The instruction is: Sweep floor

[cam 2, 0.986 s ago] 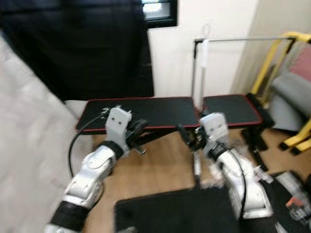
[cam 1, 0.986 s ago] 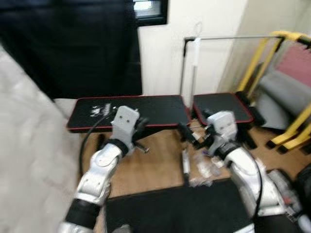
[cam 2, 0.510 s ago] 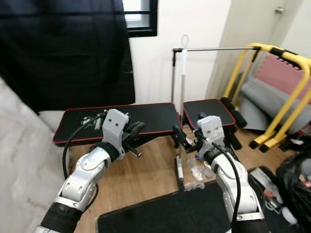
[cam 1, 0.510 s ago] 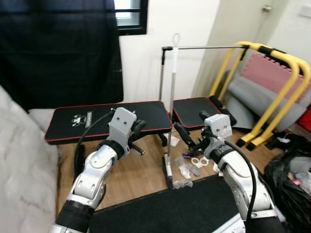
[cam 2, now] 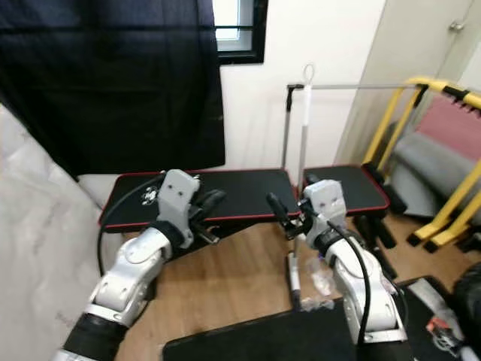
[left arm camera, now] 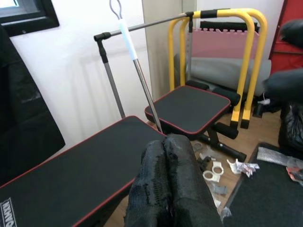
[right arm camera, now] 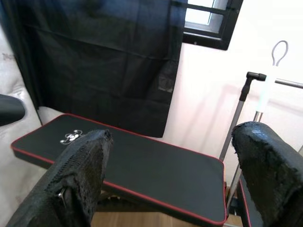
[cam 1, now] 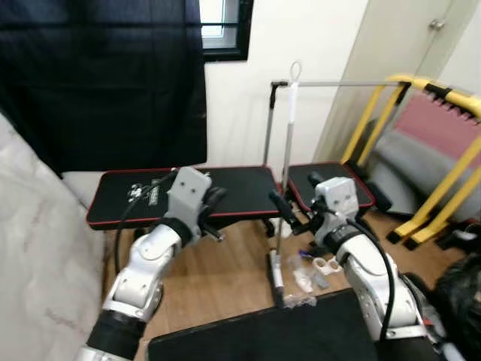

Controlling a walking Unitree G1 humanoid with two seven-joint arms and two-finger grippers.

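View has steadied since 1 s ago, broom (cam 1: 285, 173) now upright at frame centre against the bench (cam 1: 188, 194); right gripper (cam 1: 289, 214) spread wide beside its handle, left gripper (cam 1: 213, 207) pinched closed, empty — grasp not made.

One broom (cam 1: 285, 173) stands upright against the bench, its head on the wooden floor (cam 1: 225, 271), beside a small scatter of plastic litter (cam 1: 312, 272) too jumbled to count. Two black pads edged in red make up the weight bench (cam 1: 203, 192), one long and one short, and one yellow frame (cam 1: 436, 150) stands further right. Two pincers are raised, the left pincer (cam 1: 214, 201) and the right pincer (cam 1: 284, 210), and one black mat (cam 1: 255, 335) lies below them.
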